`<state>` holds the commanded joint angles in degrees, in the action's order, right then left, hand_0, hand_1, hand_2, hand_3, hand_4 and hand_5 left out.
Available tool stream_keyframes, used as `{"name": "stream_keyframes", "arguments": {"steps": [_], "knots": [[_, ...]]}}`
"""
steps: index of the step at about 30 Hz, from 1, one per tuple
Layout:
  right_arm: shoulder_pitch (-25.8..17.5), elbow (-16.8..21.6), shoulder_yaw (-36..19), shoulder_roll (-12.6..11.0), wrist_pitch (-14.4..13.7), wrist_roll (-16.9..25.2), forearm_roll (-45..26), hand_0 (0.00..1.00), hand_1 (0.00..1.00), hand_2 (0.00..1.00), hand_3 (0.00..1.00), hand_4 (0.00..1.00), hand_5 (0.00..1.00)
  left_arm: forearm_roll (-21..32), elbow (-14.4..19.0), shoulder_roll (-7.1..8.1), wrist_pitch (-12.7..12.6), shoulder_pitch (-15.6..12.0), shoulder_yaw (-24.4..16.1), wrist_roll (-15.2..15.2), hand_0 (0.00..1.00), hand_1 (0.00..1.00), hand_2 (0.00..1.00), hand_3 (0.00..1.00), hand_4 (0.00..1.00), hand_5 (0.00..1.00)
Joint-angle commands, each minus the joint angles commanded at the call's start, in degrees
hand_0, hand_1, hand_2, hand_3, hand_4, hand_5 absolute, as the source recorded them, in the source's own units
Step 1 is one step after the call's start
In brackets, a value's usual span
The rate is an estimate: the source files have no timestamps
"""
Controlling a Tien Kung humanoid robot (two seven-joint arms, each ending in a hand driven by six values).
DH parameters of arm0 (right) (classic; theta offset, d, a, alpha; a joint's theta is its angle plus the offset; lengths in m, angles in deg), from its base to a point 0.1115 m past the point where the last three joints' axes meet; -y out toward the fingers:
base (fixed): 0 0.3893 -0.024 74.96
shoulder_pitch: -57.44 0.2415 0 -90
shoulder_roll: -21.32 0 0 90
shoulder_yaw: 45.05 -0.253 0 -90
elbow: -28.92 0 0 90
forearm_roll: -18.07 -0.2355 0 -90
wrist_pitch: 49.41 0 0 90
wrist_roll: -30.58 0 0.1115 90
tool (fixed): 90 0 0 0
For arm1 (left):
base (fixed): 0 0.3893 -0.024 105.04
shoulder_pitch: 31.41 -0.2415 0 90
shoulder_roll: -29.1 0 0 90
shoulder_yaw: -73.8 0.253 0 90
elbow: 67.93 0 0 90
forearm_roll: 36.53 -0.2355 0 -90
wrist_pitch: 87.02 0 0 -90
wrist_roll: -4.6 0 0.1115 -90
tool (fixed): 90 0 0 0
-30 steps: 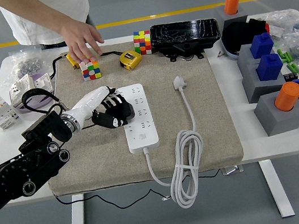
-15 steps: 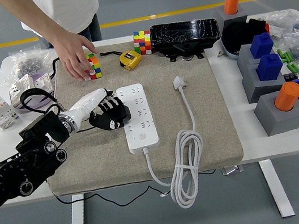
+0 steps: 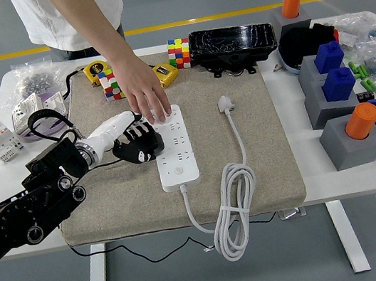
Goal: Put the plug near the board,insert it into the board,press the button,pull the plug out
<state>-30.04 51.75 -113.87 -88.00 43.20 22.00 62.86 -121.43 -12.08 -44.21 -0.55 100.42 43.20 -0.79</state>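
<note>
The robot's left hand point(image 3: 136, 143) lies on the beige mat point(image 3: 125, 194), just beside the left long edge of the white power strip point(image 3: 174, 146). Its black fingers point(image 3: 145, 134) are loosely curled toward the strip and hold a black plug; whether they actually touch the strip's side I cannot tell. Resting there, the hand looks to be working the plug at the strip's sockets. The right arm is not in view.

A person's hand point(image 3: 145, 98) reaches down from the far side of the surface point(image 3: 5, 171) and rests palm down on the far left corner of the power strip, just beyond the robot's fingers. It seems to be steadying the strip while the task is under way.

The strip's own plug point(image 3: 225, 103) lies on the mat to the right of the power strip, near its far end but clearly apart from it, with nothing holding it. Its white cable point(image 3: 230, 209) runs back toward the near edge of the surface, loops in a bundle that hangs over that edge, and returns to the near end of the power strip. So the plug for the task is the black one in the left hand, at the board's sockets; the strip's button point(image 3: 177, 171) near its near end is untouched.

Left of the person's hand sits a Rubik's cube point(image 3: 112, 85) on the mat's far edge.
</note>
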Motion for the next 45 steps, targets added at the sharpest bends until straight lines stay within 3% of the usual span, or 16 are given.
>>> {"name": "stream_keyframes", "arguments": {"steps": [1, 6, 7, 12, 13, 17, 22, 25, 26, 30, 34, 37, 39, 43, 44, 45], "knots": [[0.02, -0.01, 0.01, -0.01, -0.01, 0.0, 0.01, 0.742, 0.714, 0.719, 0.72, 0.992, 0.666, 0.16, -0.04, -0.01, 0.43, 0.01, -0.08, -0.34, 0.653, 0.704, 0.66, 0.658, 0.974, 0.002], [0.03, -0.01, -0.09, 0.01, 0.04, 0.0, 0.02, 0.742, 0.714, 0.719, 0.72, 0.992, 0.666, 0.32, -0.1, 0.03, 1.57, 0.12, -0.36, -1.04, 0.653, 0.704, 0.66, 0.658, 0.974, 0.002], [0.03, -0.02, -0.11, 0.01, 0.04, 0.0, 0.06, 0.742, 0.714, 0.718, 0.718, 0.992, 0.665, 0.34, -0.09, 0.04, 1.66, 0.13, -0.44, -1.11, 0.683, 0.759, 0.771, 0.783, 0.998, 0.09], [0.03, -0.01, -0.12, 0.01, 0.04, 0.01, 0.04, 0.742, 0.714, 0.718, 0.718, 0.992, 0.665, 0.66, -0.12, 0.06, 1.63, 0.12, -0.89, -1.07, 0.683, 0.759, 0.771, 0.783, 0.998, 0.09], [0.02, 0.0, -0.09, 0.01, 0.06, 0.0, 0.04, 0.741, 0.714, 0.719, 0.718, 0.992, 0.665, 0.73, -0.09, 0.07, 1.6, 0.11, -0.97, -1.04, 0.693, 0.769, 0.786, 0.801, 0.998, 0.161], [0.01, 0.03, -0.06, 0.02, 0.07, 0.01, 0.07, 0.741, 0.714, 0.719, 0.718, 0.992, 0.665, 1.06, 0.22, 0.14, 1.18, -0.2, -1.64, -0.79, 0.693, 0.769, 0.786, 0.801, 0.998, 0.161], [-0.06, 0.1, -0.06, -0.01, 0.07, 0.03, 0.15, 0.742, 0.714, 0.719, 0.717, 0.992, 0.665, 1.07, 2.45, 0.47, 0.08, -2.13, -5.27, -0.61, 0.692, 0.767, 0.785, 0.8, 0.998, 0.2], [-0.09, 0.06, -0.03, -0.02, 0.1, 0.01, 0.22, 0.742, 0.714, 0.719, 0.717, 0.992, 0.665, 0.41, 5.76, 0.92, -1.31, -4.83, -9.32, -0.4, 0.692, 0.767, 0.785, 0.8, 0.998, 0.2], [-0.1, 0.05, -0.04, -0.02, 0.1, 0.01, 0.24, 0.742, 0.714, 0.719, 0.716, 0.993, 0.665, 0.01, 6.76, 1.04, -1.64, -5.58, -10.56, -0.42, 0.691, 0.763, 0.778, 0.789, 0.998, 0.264], [-0.11, 0.07, -0.13, 0.0, 0.11, 0.01, 0.37, 0.742, 0.714, 0.719, 0.716, 0.993, 0.665, -1.23, 12.33, 2.02, -4.32, -10.04, -15.85, -0.17, 0.691, 0.763, 0.778, 0.789, 0.998, 0.264], [-0.28, 0.15, -0.35, -0.03, 0.1, 0.0, 0.54, 0.74, 0.714, 0.719, 0.717, 0.993, 0.663, -3.07, 19.31, 3.87, -6.83, -16.06, -20.13, -1.49, 0.683, 0.749, 0.755, 0.748, 0.958, 0.326], [-0.44, 0.19, -0.48, -0.06, 0.12, -0.02, 0.67, 0.74, 0.714, 0.719, 0.717, 0.993, 0.663, -4.33, 22.96, 4.99, -6.7, -19.6, -20.96, -3.27, 0.683, 0.749, 0.755, 0.748, 0.958, 0.326], [-0.67, 0.32, -0.77, -0.03, 0.12, -0.02, 0.78, 0.741, 0.714, 0.719, 0.717, 0.993, 0.664, -4.8, 25.28, 6.06, -5.64, -22.02, -20.84, -5.32, 0.706, 0.77, 0.772, 0.741, 0.905, 0.356], [-0.95, 0.56, -1.18, -0.01, 0.11, -0.03, 1.03, 0.741, 0.714, 0.719, 0.717, 0.993, 0.664, -4.49, 27.01, 6.7, -3.76, -24.08, -20.06, -7.37, 0.706, 0.77, 0.772, 0.741, 0.905, 0.356], [-0.96, 0.56, -1.19, -0.02, 0.11, -0.04, 1.07, 0.742, 0.715, 0.719, 0.718, 0.995, 0.662, -4.34, 27.05, 6.61, -3.58, -24.23, -19.91, -7.56, 0.754, 0.807, 0.789, 0.709, 0.78, 0.38], [-0.97, 0.59, -1.18, -0.03, 0.11, -0.04, 1.06, 0.742, 0.715, 0.719, 0.718, 0.995, 0.662, -4.26, 27.03, 6.52, -3.51, -24.26, -19.81, -7.66, 0.754, 0.807, 0.789, 0.709, 0.78, 0.38]]}}
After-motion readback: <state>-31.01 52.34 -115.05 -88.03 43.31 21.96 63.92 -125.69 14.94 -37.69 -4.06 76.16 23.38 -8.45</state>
